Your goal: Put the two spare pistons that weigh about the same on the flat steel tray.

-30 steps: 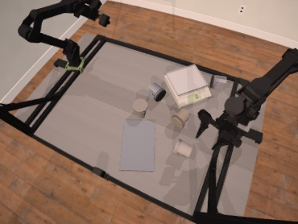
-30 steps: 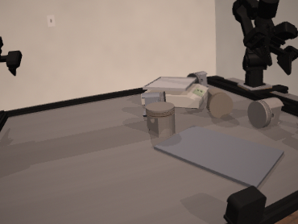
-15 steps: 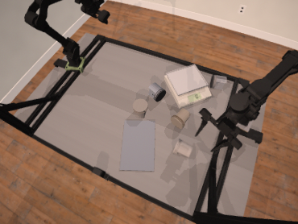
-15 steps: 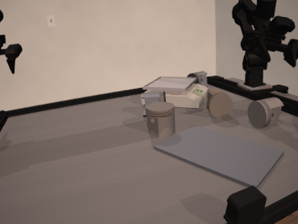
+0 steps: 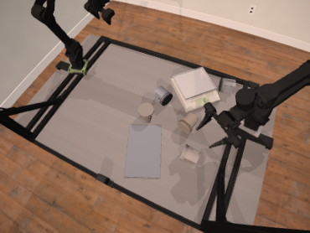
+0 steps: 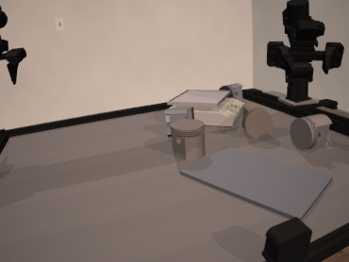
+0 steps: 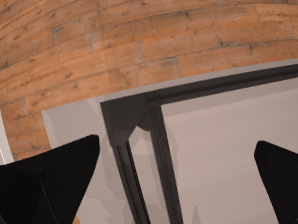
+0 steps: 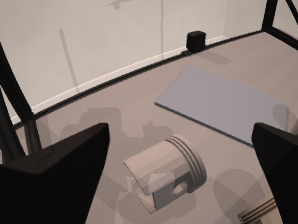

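Note:
The flat steel tray (image 5: 143, 152) (image 6: 259, 181) (image 8: 220, 102) lies on the bench with nothing on it. A tan piston (image 5: 146, 111) (image 6: 189, 141) stands upright close to its edge; any gap is unclear. A blue-grey piston (image 5: 162, 95) (image 6: 178, 113) is beside the scale. A tan piston (image 5: 187, 122) (image 6: 257, 122) and a pale piston (image 5: 190, 154) (image 6: 307, 132) (image 8: 165, 162) lie on their sides. A grey piston (image 5: 228, 85) (image 6: 234, 90) is behind the scale. My right gripper (image 5: 204, 137) (image 8: 184, 132) is open above and short of the pale piston. My left gripper (image 5: 100, 14) (image 7: 181, 147) is open, high at the far corner.
The white scale (image 5: 179, 95) (image 6: 214, 118) has an empty pan; its green display is unreadable. Black frame rails (image 5: 167, 64) (image 6: 94, 117) border the bench. A black block (image 5: 104, 180) (image 6: 289, 240) (image 8: 196, 41) sits on the rail beyond the tray.

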`<state>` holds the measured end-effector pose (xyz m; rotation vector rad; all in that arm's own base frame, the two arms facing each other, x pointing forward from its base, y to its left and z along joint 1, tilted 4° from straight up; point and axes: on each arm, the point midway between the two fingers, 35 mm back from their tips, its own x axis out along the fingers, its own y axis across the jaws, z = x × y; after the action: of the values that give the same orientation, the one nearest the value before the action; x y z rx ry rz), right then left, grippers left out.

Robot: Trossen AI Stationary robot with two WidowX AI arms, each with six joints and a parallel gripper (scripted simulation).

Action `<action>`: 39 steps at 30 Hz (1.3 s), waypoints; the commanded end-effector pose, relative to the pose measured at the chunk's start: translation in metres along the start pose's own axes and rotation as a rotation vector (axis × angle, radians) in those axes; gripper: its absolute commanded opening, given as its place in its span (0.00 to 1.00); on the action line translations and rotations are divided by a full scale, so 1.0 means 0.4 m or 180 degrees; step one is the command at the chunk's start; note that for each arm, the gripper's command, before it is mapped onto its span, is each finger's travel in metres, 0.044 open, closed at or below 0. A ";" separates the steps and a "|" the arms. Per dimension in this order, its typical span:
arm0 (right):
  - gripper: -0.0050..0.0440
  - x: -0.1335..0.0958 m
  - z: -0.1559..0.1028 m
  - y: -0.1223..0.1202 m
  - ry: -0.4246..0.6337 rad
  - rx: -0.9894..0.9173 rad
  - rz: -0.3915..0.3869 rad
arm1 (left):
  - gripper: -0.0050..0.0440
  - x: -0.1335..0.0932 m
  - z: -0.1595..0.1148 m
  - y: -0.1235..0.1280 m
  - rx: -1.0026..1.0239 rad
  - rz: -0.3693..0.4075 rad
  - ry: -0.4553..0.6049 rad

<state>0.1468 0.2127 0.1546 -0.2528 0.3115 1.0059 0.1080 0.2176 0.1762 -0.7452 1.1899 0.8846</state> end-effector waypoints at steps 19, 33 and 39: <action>0.87 -0.048 -0.047 -0.227 -0.0040 0.0752 -0.1409 | 1.00 -0.001 0.003 -0.001 0.0025 -0.0075 0.0595; 0.87 -0.118 -0.084 -0.355 -0.0014 0.1002 -0.2078 | 1.00 -0.001 0.003 -0.001 0.0025 -0.0075 0.0595; 0.87 -0.163 -0.105 -0.410 -0.0001 0.1129 -0.2418 | 1.00 -0.001 0.003 -0.001 0.0025 -0.0075 0.0595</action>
<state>0.2450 0.0778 0.1513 -0.0423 0.3462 0.2464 0.1085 0.2186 0.1767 -0.8475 1.3447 0.8118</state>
